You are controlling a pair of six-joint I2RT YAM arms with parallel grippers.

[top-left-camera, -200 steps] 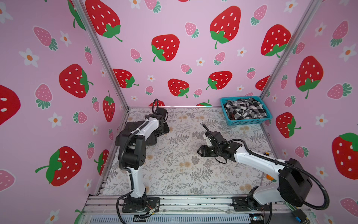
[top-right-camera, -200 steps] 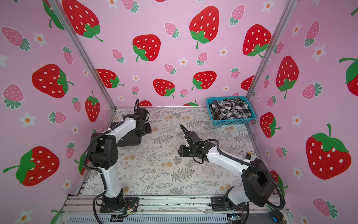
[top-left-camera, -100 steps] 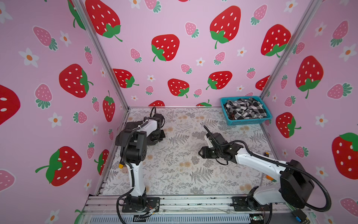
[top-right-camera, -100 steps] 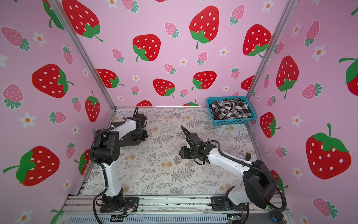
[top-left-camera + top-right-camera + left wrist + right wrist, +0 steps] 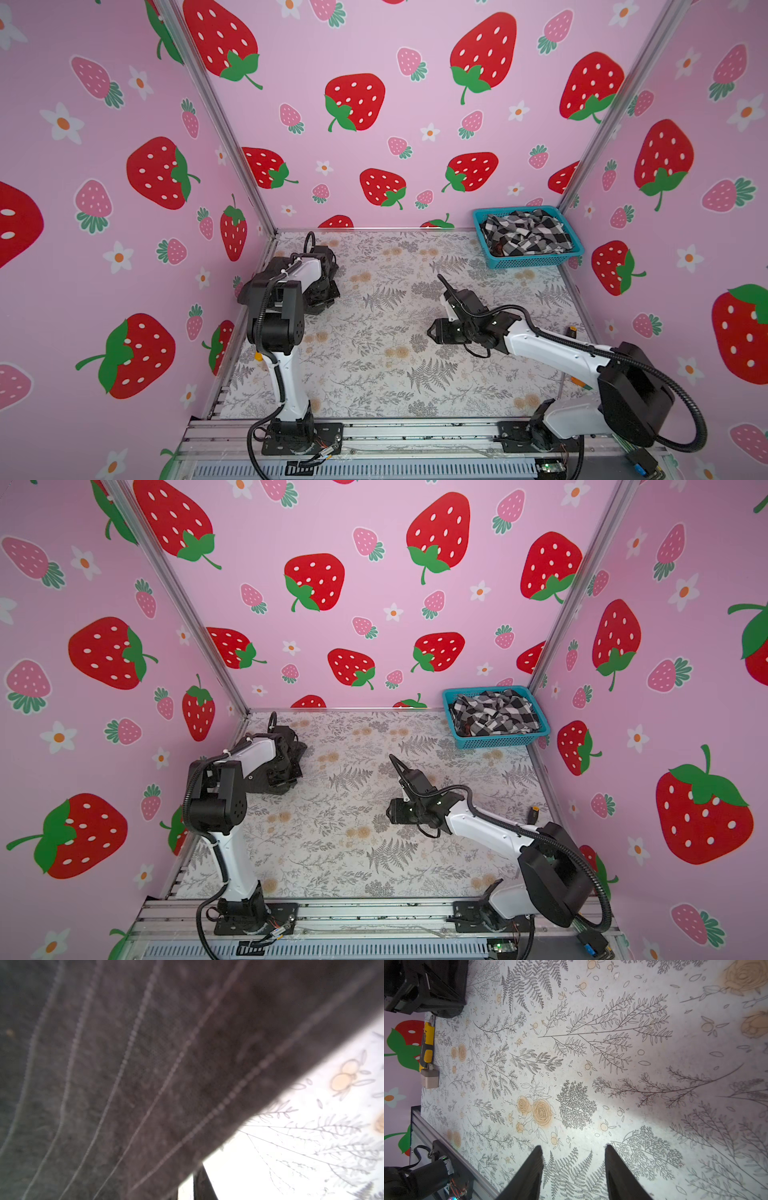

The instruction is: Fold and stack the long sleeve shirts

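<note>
Left tool (image 5: 323, 289) lay against the pinstriped shirt (image 5: 145, 1064), likely stacking it (grip hidden by cloth); right tool (image 5: 573, 1148) hung released.

The pinstriped shirt (image 5: 145, 1064) is showing as matt, slightly fuzzy woven cloth, its pale stripes looking like fine stitching. The checked shirt (image 5: 525, 235) is lying as soft, crumpled fabric in a blue plastic basket (image 5: 536, 262) with perforated walls. The table cover (image 5: 612, 1088) is looking matt, printed and faintly speckled. The arm shells (image 5: 548, 353) are shining as smooth white plastic, and the front rail (image 5: 415, 432) is gleaming as ribbed metal.
</note>
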